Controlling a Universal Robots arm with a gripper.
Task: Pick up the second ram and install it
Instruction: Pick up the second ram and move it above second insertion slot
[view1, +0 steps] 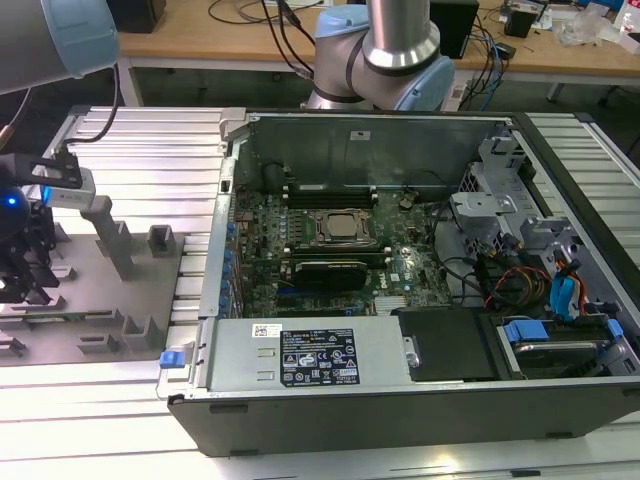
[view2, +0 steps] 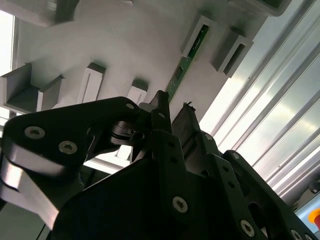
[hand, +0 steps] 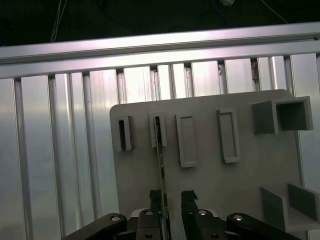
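The second ram (hand: 160, 150) is a thin dark-green strip standing on edge in a slot block of the grey moulded tray (hand: 250, 165). In the second wrist view the ram (view2: 187, 57) runs from its slot block toward the fingertips. My gripper (hand: 172, 197) hangs just above the tray (view2: 125, 45) with its two black fingers apart, open. The strip's near end lies in line with the gap, close beside one fingertip (hand: 157, 196); contact cannot be told. In the exterior view the gripper (view1: 22, 268) sits at the far left over the tray (view1: 110, 300).
An open computer case (view1: 400, 400) fills the exterior view's middle and right, with the motherboard and its CPU socket (view1: 340, 230) and long black memory slots (view1: 325, 190) inside. Several grey blocks (view1: 115, 240) rise from the tray. Ribbed aluminium table (hand: 50, 150) surrounds the tray.
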